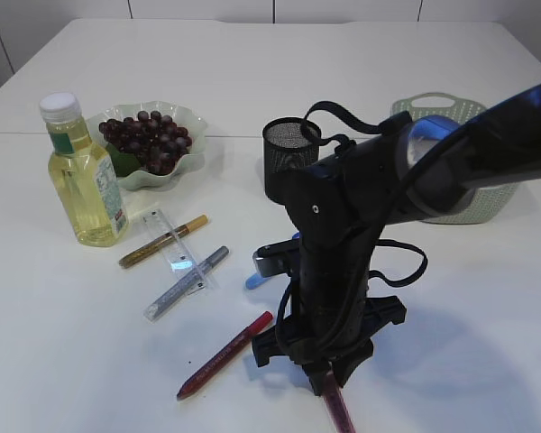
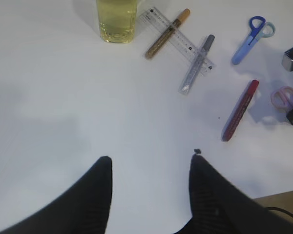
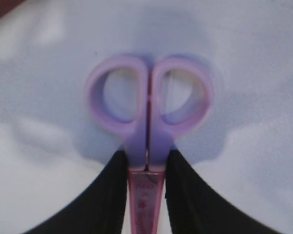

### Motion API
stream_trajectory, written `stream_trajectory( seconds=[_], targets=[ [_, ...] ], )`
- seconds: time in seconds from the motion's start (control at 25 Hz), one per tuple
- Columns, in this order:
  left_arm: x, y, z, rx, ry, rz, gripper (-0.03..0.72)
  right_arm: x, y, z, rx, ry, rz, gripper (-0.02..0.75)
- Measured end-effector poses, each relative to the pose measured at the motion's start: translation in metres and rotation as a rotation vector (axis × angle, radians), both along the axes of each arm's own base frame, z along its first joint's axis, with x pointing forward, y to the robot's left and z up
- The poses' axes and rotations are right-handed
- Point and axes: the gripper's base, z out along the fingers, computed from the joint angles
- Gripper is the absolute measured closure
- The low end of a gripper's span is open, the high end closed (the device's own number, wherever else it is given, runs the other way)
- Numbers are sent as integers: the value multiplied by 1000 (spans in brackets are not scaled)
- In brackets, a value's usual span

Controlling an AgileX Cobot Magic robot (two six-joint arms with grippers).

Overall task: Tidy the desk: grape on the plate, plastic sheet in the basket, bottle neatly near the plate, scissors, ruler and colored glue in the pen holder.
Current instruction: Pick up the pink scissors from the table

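My right gripper (image 3: 146, 158) is part open around the neck of the purple-handled scissors (image 3: 149, 102), whose blades sit in a pink sheath (image 1: 339, 410). It reaches down near the table's front edge (image 1: 326, 377). My left gripper (image 2: 150, 157) hangs open over bare table. Grapes (image 1: 146, 140) lie on the green plate (image 1: 197, 153), with the bottle (image 1: 83, 176) beside it. The clear ruler (image 2: 178, 41) lies under the gold glue (image 2: 167, 34) and silver glue (image 2: 198, 63). Red glue (image 1: 225, 354) and blue scissors (image 2: 251, 41) lie nearby. The plastic sheet is out of view.
The black mesh pen holder (image 1: 284, 158) stands behind my right arm. The green basket (image 1: 473, 203) is at the right, partly hidden by the arm. The right arm's cables hang over the middle of the table.
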Motion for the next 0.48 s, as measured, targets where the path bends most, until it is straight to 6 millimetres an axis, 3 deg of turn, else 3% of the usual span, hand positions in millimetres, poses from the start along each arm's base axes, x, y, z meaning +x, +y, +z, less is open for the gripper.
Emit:
stream_trajectory(
  seconds=[0.48],
  targets=[
    [0,0,0,0,0,0,316,0,0,0,0,0,-4,510]
  ],
)
